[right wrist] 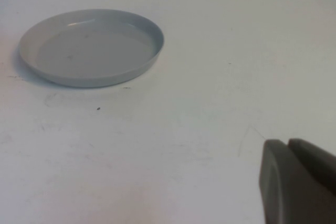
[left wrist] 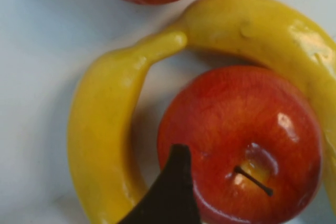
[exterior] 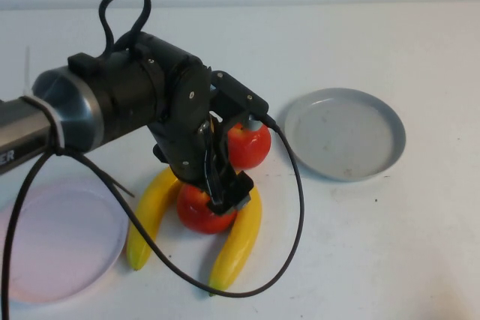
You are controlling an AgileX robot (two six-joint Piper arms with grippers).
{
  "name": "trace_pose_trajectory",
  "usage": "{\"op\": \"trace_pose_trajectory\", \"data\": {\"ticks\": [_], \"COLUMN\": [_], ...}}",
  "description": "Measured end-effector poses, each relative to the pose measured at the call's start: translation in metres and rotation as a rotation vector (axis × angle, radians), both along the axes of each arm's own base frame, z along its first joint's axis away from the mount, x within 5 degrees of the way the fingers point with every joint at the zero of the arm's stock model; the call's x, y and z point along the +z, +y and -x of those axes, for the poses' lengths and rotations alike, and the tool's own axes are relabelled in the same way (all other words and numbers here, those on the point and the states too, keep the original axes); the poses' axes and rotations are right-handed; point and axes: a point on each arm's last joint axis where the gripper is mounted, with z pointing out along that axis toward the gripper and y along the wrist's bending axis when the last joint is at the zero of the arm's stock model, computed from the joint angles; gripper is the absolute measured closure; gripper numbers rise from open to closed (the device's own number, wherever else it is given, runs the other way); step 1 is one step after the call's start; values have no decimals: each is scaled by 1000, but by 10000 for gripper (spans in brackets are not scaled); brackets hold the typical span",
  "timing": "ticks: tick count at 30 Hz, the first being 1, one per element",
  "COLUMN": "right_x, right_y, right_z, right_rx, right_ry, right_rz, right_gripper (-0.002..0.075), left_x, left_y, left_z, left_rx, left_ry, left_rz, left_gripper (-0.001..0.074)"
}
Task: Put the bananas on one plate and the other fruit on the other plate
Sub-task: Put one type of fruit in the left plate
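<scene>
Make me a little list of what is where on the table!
near apple: on the table, between the two bananas
far apple: on the table, behind the first
left banana: on the table, beside the pink plate
right banana: on the table
pink plate: no fruit on it
grey plate: no fruit on it
left gripper: open, right above the near apple
right gripper: shut, low over the table, away from the grey plate

High view looks down; left wrist hugs apple (left wrist: 239, 145), right wrist faces grey plate (right wrist: 92, 45).
</scene>
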Motion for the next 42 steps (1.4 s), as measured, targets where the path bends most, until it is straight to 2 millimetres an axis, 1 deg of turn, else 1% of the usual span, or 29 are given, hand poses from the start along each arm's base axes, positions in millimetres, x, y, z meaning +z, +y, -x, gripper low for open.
{"op": "trace_pose_trajectory", "data": {"ticks": [3, 11, 18, 20, 24, 31, 34, 39, 42], "right_x": [0, 0, 0, 0, 0, 0, 0, 0, 0], "right_y": [0, 0, 0, 0, 0, 0, 0, 0, 0], "right_z": [0, 0, 0, 0, 0, 0, 0, 0, 0], "right_rx": [0, 0, 0, 0, 0, 0, 0, 0, 0], "right_ry": [0, 0, 0, 0, 0, 0, 0, 0, 0], "right_rz": [0, 0, 0, 0, 0, 0, 0, 0, 0], "right_gripper": [743, 743, 743, 743, 743, 743, 743, 743, 743], "left_x": [-2, -20, -23, -23, -23, -22, -13, 22, 38], "left_y": [0, -3, -4, -4, -4, -4, -2, 8, 19], "left_z": [-2, -7, -8, -8, -8, -9, -6, 5, 13], "left_rx": [-6, -6, -6, -6, -7, -7, -4, 20, 38], "left_ry": [-11, 21, 26, 24, 22, 13, 7, 4, 1], "left_rz": [-12, -48, -52, -51, -49, -42, -33, -38, -82], "left_gripper": [67, 66, 69, 89, 168, 169, 169, 169, 169]}}
